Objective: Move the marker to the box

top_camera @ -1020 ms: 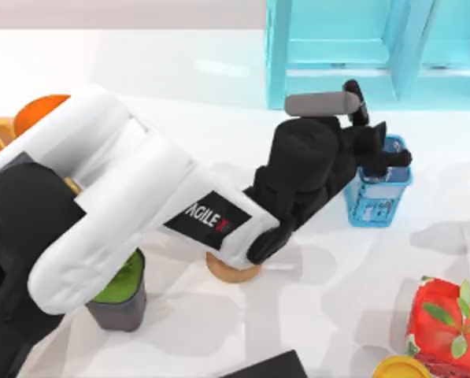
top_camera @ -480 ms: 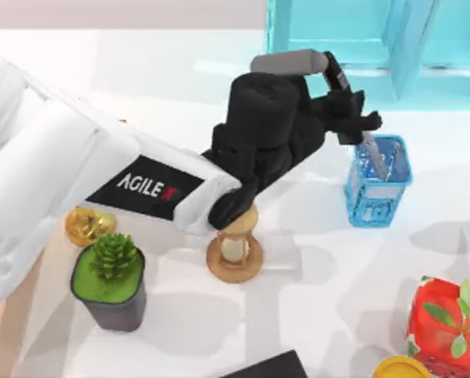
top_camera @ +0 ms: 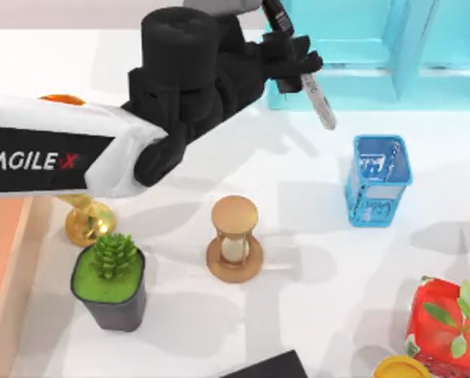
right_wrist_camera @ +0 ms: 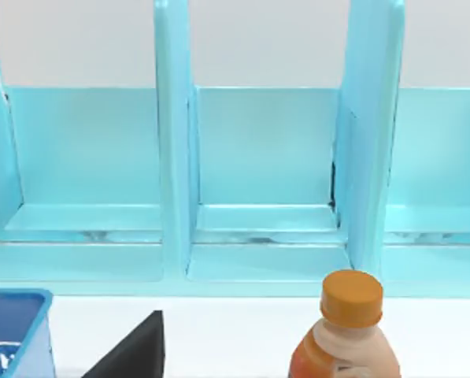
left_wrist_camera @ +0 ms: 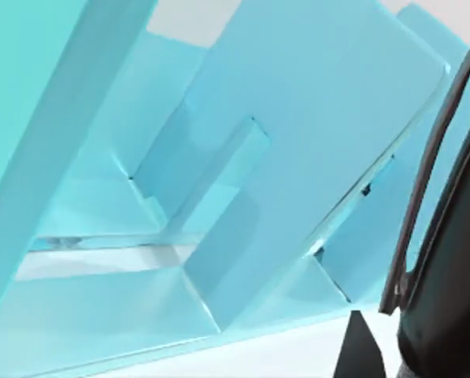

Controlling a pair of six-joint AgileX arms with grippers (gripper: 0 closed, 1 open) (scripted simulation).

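Observation:
The marker (top_camera: 318,99) hangs tilted in the air in front of the teal shelf, black cap up and grey-white barrel pointing down toward the blue mesh pen cup (top_camera: 379,179). My left gripper (top_camera: 292,61) is shut on the marker's upper part, reaching in from the left at the back of the table. The marker's black cap fills the edge of the left wrist view. The box (top_camera: 0,268), salmon-pink with a pale rim, lies at the table's left edge, far from the marker. My right arm's wrist camera faces the shelf from low down.
An hourglass (top_camera: 235,239) stands mid-table, with a gold trophy (top_camera: 88,221) and a potted plant (top_camera: 109,277) to its left. A red container with leaves (top_camera: 443,324) sits front right. The teal shelf (top_camera: 353,47) lines the back. An orange-capped bottle (right_wrist_camera: 346,335) stands before it.
My left gripper has lifted the marker up out of the blue pen cup and carried it back and to the left, toward the shelf. The arm has swung left, uncovering the hourglass, trophy and plant.

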